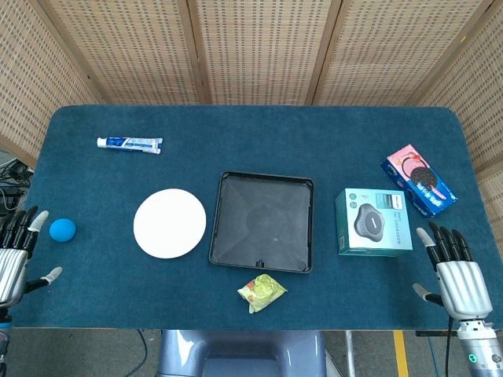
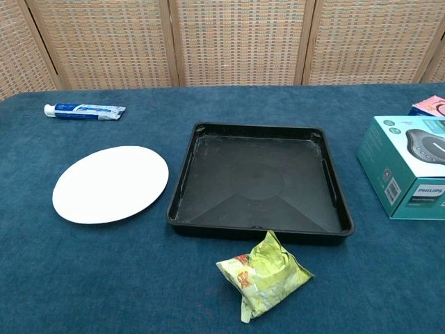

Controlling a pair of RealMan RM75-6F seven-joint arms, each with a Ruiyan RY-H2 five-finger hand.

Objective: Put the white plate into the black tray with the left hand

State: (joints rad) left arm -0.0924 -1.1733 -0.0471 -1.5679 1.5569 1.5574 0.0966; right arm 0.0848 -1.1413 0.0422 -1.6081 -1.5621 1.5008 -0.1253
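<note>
Sitting flat on the desk, white plate lies just left of the black tray, not touching; left robot hand at the left edge, fingers spread, empty; right robot hand likewise

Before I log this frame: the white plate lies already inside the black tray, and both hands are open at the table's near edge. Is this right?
Not quite. The head view shows the white plate on the table, left of the black tray, not inside it. The left hand and right hand are indeed open at the near edge.
</note>
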